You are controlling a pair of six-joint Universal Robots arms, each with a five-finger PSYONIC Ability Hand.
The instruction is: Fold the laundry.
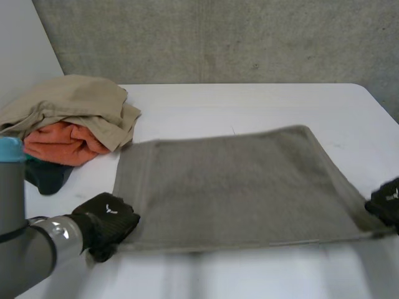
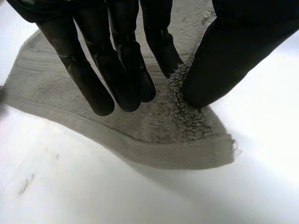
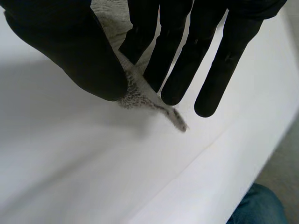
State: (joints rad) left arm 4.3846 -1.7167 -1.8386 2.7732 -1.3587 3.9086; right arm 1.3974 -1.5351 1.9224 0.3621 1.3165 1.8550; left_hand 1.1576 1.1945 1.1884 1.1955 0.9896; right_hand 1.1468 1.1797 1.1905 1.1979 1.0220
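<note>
Grey terry towel is spread out with its near edge held up off the white bench. My left robot hand pinches its near left corner between thumb and fingers, and my right robot hand pinches the near right corner the same way. A heap of tan and orange clothes sits just beside the towel's far left corner.

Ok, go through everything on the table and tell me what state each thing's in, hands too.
grey towel: spread out, near edge held up, unfolded.
left hand: shut on the towel's near left corner.
right hand: shut on the towel's near right corner.
beige garment: crumpled, unfolded.
orange cloth: bunched under the beige garment.
dark cloth: bunched against the orange cloth.
</note>
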